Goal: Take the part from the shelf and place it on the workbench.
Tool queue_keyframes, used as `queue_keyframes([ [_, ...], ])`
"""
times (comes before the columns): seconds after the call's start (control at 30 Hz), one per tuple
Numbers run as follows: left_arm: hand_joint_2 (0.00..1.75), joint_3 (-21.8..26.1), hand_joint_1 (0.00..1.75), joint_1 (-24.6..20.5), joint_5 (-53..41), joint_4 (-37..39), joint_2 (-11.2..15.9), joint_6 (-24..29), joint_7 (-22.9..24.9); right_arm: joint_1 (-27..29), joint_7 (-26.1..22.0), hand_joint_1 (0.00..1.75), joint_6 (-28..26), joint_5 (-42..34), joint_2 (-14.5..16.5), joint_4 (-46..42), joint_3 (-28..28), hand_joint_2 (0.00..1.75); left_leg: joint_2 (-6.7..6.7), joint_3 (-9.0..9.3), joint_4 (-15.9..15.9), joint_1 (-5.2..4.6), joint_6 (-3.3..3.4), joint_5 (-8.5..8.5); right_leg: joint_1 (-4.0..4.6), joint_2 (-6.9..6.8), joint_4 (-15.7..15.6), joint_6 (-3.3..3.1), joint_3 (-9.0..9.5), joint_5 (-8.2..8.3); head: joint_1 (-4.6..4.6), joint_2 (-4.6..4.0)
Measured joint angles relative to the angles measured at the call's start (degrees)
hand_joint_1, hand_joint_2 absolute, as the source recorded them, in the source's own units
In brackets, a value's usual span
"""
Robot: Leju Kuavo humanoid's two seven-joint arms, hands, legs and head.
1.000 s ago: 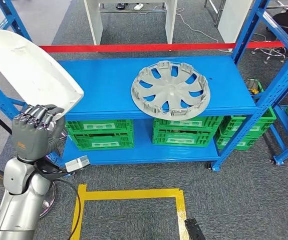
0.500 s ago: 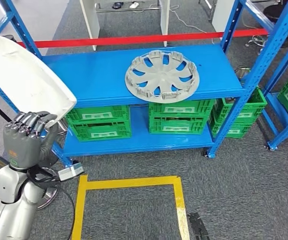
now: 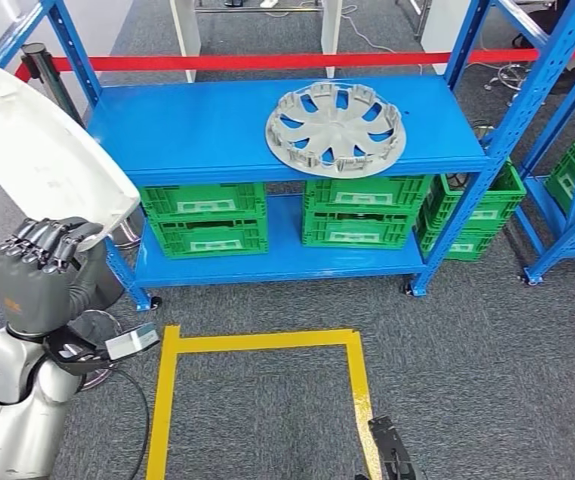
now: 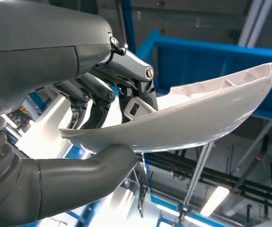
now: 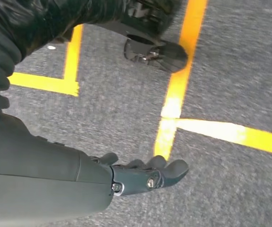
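A large white curved part [image 3: 39, 150] is held up at the left of the head view, in front of the shelf's left end. My left hand [image 3: 42, 268] grips its lower edge. In the left wrist view the thumb [image 4: 91, 172] lies against one face of the white part [image 4: 206, 113] and the darker fingers [image 4: 102, 92] press on the other face. My right hand [image 5: 145, 172] hangs over the grey carpet with its fingers stretched out and nothing in them.
A blue shelf [image 3: 193, 130] stands ahead with a grey hubcap [image 3: 335, 122] on its upper board and green crates [image 3: 207, 217] below. Red barrier tape [image 3: 269, 62] runs behind it. A yellow tape square [image 3: 261, 345] marks the carpet in front of me.
The whole picture has shifted, so the camera has moved: the shelf stands a little farther off and higher in view. My left hand keeps its grip on the white part.
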Motion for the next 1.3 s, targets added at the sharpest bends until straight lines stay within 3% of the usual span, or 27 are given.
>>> queue_keyframes([
  [0.07, 1.75, 1.59, 1.75, 1.37, 1.01, -1.21, -0.04, 0.0, -1.01, 0.12, 0.39, 0.0, 0.27, 0.65, -0.01, -0.42, -0.16, 1.75, 0.25, -1.77, 0.1, -0.26, 0.43, 1.35, 0.03, -0.01, 7.3, 0.15, -1.66, -5.69, 0.34, 0.0],
  [0.1, 1.75, 2.38, 1.75, 2.07, 1.4, -1.71, -0.04, 0.0, -1.36, 0.22, 0.51, 0.0, 0.31, 0.82, -0.01, -0.57, -0.2, 1.75, 0.35, -2.65, 0.18, -0.4, 0.49, 2.01, 0.04, -0.02, 10.57, 0.19, -1.99, -6.82, 0.38, 0.0],
  [0.13, 1.75, 3.03, 1.75, 2.64, 1.63, -2.08, -0.04, -0.01, -1.6, 0.32, 0.62, 0.0, 0.33, 0.95, -0.01, -0.71, -0.22, 1.75, 0.41, -3.58, 0.3, -0.53, 0.54, 2.68, 0.07, -0.02, 12.61, 0.16, -1.72, -6.62, 0.38, 0.0],
  [0.17, 1.75, 3.56, 1.75, 3.05, 1.75, -2.4, -0.04, -0.01, -1.74, 0.42, 0.69, 0.0, 0.34, 1.03, -0.01, -0.84, -0.23, 1.75, 0.41, -4.52, 0.44, -0.65, 0.51, 3.32, 0.12, -0.02, 12.68, 0.03, -0.52, -5.21, 0.38, 0.0],
  [0.23, 1.75, 4.31, 1.75, 3.66, 1.84, -2.98, -0.04, -0.01, -1.84, 0.45, 0.72, 0.0, 0.34, 1.09, -0.03, -1.14, -0.26, 1.75, 0.37, -6.18, 0.76, -0.82, 0.32, 4.45, 0.36, -0.02, 7.12, -0.59, 4.62, -2.31, 0.36, 0.0],
  [0.3, 1.75, 4.86, 1.75, 4.01, 1.88, -3.53, 0.01, 0.0, -1.87, 0.31, 0.72, 0.0, 0.34, 1.12, -0.1, -1.52, -0.31, 1.75, 0.38, -7.29, 1.07, -1.0, -0.1, 5.49, 0.73, -0.1, -1.85, -1.22, 11.01, -2.68, 0.34, 0.0],
  [0.37, 1.75, 5.19, 1.75, 4.13, 1.91, -3.9, 0.04, 0.0, -1.87, 0.21, 0.71, 0.0, 0.34, 1.16, -0.16, -1.79, -0.34, 1.75, 0.45, -7.94, 1.0, -1.03, -0.56, 6.78, 0.99, -0.08, -6.61, -1.38, 13.69, -3.78, 0.3, 0.0],
  [0.43, 1.75, 5.51, 1.75, 4.37, 1.9, -4.12, 0.07, 0.0, -1.88, 0.41, 0.74, 0.0, 0.37, 1.16, -0.18, -1.85, -0.4, 1.75, 0.35, -8.6, 0.85, -0.97, -1.14, 7.16, 0.77, -0.11, -7.24, -1.71, 12.87, -2.9, 0.3, 0.0],
  [0.47, 1.75, 5.68, 1.75, 4.51, 1.91, -4.19, 0.14, 0.0, -1.89, 0.53, 0.77, 0.0, 0.38, 1.15, -0.19, -1.86, -0.44, 1.75, 0.22, -9.09, 1.75, -0.91, -1.51, 5.89, 0.61, -0.2, -7.3, -2.09, 12.33, -2.26, 0.21, 0.0],
  [0.5, 1.75, 5.86, 1.75, 4.62, 1.92, -4.23, 0.22, 0.0, -1.89, 0.63, 0.78, 0.0, 0.39, 1.15, -0.19, -1.87, -0.48, 1.75, 0.08, -9.85, 3.98, -0.81, -1.88, 3.57, 0.44, -0.32, -7.34, -2.51, 11.72, -1.66, 0.05, 0.0],
  [0.57, 1.75, 6.07, 1.75, 4.78, 1.93, -4.25, 0.32, -0.01, -1.89, 0.68, 0.79, 0.0, 0.39, 1.16, -0.2, -1.95, -0.52, 1.75, -0.06, -11.71, 11.65, -0.44, -2.48, -2.02, 0.42, -0.43, -6.85, -3.01, 10.4, -0.83, -0.27, 0.0],
  [0.6, 1.75, 6.08, 1.75, 4.87, 1.92, -4.25, 0.33, -0.01, -1.89, 0.69, 0.79, 0.0, 0.39, 1.16, -0.2, -1.98, -0.53, 1.75, -0.07, -12.34, 15.39, -0.26, -2.7, -3.66, 0.41, -0.46, -6.51, -3.05, 9.6, -0.49, -0.34, 0.0],
  [0.63, 1.75, 6.09, 1.75, 4.95, 1.92, -4.25, 0.35, -0.01, -1.89, 0.69, 0.79, 0.0, 0.39, 1.16, -0.2, -2.01, -0.55, 1.75, -0.07, -12.26, 17.62, -0.09, -2.88, -4.03, 0.39, -0.49, -6.09, -3.02, 8.79, -0.2, -0.33, 0.0],
  [0.67, 1.75, 6.1, 1.75, 4.99, 1.92, -4.25, 0.38, -0.01, -1.89, 0.7, 0.79, 0.0, 0.39, 1.16, -0.2, -2.02, -0.56, 1.75, -0.07, -11.17, 17.67, 0.1, -3.03, -3.29, 0.34, -0.5, -5.59, -2.94, 7.98, 0.05, -0.34, 0.0],
  [0.7, 1.75, 6.1, 1.75, 4.99, 1.92, -4.25, 0.41, -0.01, -1.89, 0.71, 0.79, 0.0, 0.39, 1.16, -0.2, -2.04, -0.57, 1.75, -0.08, -9.12, 15.54, 0.27, -3.13, -1.91, 0.28, -0.48, -5.06, -2.83, 7.22, 0.23, -0.35, 0.0],
  [0.73, 1.75, 6.11, 1.75, 4.97, 1.92, -4.26, 0.44, -0.01, -1.91, 0.71, 0.79, 0.0, 0.39, 1.17, -0.2, -2.08, -0.58, 1.75, -0.14, -6.47, 11.82, 0.44, -3.2, -0.84, 0.21, -0.45, -4.49, -2.69, 6.51, 0.37, -0.35, 0.0],
  [0.8, 1.75, 6.25, 1.75, 4.98, 2.03, -4.34, 0.45, 0.0, -2.36, 0.67, 0.81, 0.0, 0.37, 1.29, -0.2, -2.17, -0.59, 1.75, -0.49, -2.12, 4.89, 0.39, -3.04, -0.45, 0.26, -0.33, -3.56, -2.16, 5.35, 0.74, -0.36, 0.0],
  [0.87, 1.75, 6.83, 1.75, 5.12, 2.42, -4.5, 0.4, 0.0, -3.44, 0.75, 0.92, 0.0, 0.36, 1.52, -0.2, -2.24, -0.6, 1.75, -0.78, -1.02, 2.59, 0.1, -2.59, -0.97, 0.3, -0.23, -3.29, -1.37, 4.67, 1.41, -0.34, 0.0],
  [0.93, 1.75, 7.75, 1.75, 5.28, 2.91, -4.68, 0.28, 0.0, -4.54, 1.03, 1.08, 0.0, 0.37, 1.82, -0.2, -2.29, -0.6, 1.75, -0.64, -1.52, 2.25, 0.08, -1.66, -0.45, 0.22, -0.14, -3.19, -0.64, 4.22, 1.6, -0.32, 0.0],
  [0.97, 1.75, 8.24, 1.75, 5.35, 3.08, -4.75, 0.2, 0.0, -4.96, 1.15, 1.14, 0.0, 0.37, 2.01, -0.2, -2.3, -0.6, 1.75, -0.52, -1.94, 2.07, 0.14, -1.01, -0.01, 0.2, -0.09, -2.39, -0.39, 3.64, 0.49, -0.25, 0.0],
  [1.03, 1.75, 9.23, 1.75, 5.64, 3.24, -4.9, 0.01, 0.0, -5.55, 1.24, 1.19, 0.0, 0.26, 2.33, -0.2, -2.33, -0.6, 1.75, -0.3, -3.14, 1.85, 0.19, 0.19, 1.15, 0.18, -0.03, 2.35, -0.18, 1.88, -4.39, -0.05, 0.0],
  [1.1, 1.75, 10.18, 1.75, 6.06, 3.38, -5.01, -0.06, 0.0, -5.84, 1.24, 1.38, 0.0, 0.12, 2.57, -0.2, -2.45, -0.6, 1.75, -0.25, -4.68, 1.93, -0.05, 0.62, 2.34, 0.21, -0.03, 9.6, -0.09, 0.21, -8.91, 0.07, 0.0],
  [1.13, 1.75, 10.62, 1.75, 6.24, 3.43, -5.04, -0.08, 0.0, -5.87, 1.26, 1.58, 0.0, 0.07, 2.7, -0.2, -2.6, -0.6, 1.75, -0.24, -5.51, 1.99, -0.2, 0.68, 2.98, 0.23, -0.03, 12.12, -0.09, 0.12, -9.37, 0.07, 0.0],
  [1.17, 1.75, 11.0, 1.75, 6.37, 3.47, -5.04, -0.08, 0.0, -5.82, 1.28, 1.83, 0.0, 0.06, 2.84, -0.2, -2.83, -0.6, 1.75, -0.23, -6.31, 2.08, -0.35, 0.68, 3.58, 0.26, -0.03, 13.07, -0.17, 0.7, -8.55, 0.07, 0.0],
  [1.2, 1.75, 11.35, 1.75, 6.51, 3.52, -5.04, -0.04, 0.0, -5.6, 1.27, 2.09, 0.0, 0.07, 2.97, -0.2, -3.14, -0.6, 1.75, -0.23, -7.15, 2.17, -0.5, 0.63, 4.21, 0.31, -0.03, 12.02, -0.39, 2.29, -6.76, 0.07, 0.0],
  [1.23, 1.75, 11.69, 1.75, 6.63, 3.69, -5.04, 0.09, 0.0, -5.25, 1.21, 2.33, 0.0, 0.08, 3.04, -0.2, -3.47, -0.6, 1.75, -0.24, -7.94, 2.25, -0.64, 0.56, 4.86, 0.4, -0.04, 9.16, -0.74, 4.78, -4.98, 0.07, 0.0],
  [1.3, 1.75, 12.31, 1.75, 6.79, 4.28, -5.04, 0.6, 0.0, -4.44, 0.96, 2.57, 0.0, 0.09, 3.06, -0.17, -4.02, -0.64, 1.75, -0.24, -9.11, 2.41, -0.94, 0.17, 6.13, 0.72, -0.08, 0.13, -1.55, 11.35, -4.32, 0.01, 0.0],
])
